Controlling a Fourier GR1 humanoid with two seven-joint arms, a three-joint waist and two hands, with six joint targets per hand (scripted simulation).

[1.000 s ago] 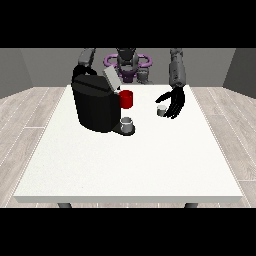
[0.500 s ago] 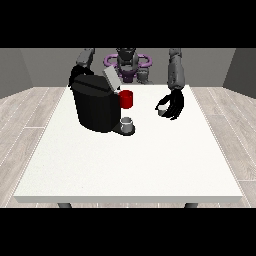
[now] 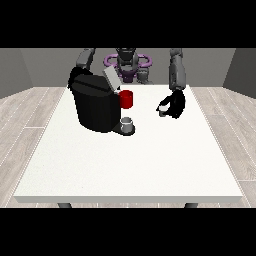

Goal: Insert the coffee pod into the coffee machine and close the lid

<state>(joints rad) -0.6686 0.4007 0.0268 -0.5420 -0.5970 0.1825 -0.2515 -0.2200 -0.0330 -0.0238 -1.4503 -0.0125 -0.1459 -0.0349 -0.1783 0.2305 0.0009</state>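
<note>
On the white table (image 3: 125, 165), the hand at the view's right (image 3: 175, 104) curls its fingers around the small pale coffee pod (image 3: 162, 111), at about three o'clock from the black coffee machine (image 3: 95, 102) whose lid (image 3: 111, 79) stands open; the pickup step seems in hand, and next the pod must travel toward nine o'clock into the machine.

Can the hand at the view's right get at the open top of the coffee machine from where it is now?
Probably yes. The hand at the view's right, curled round the coffee pod, has bare table between it and the coffee machine, whose lid stands raised.
</note>
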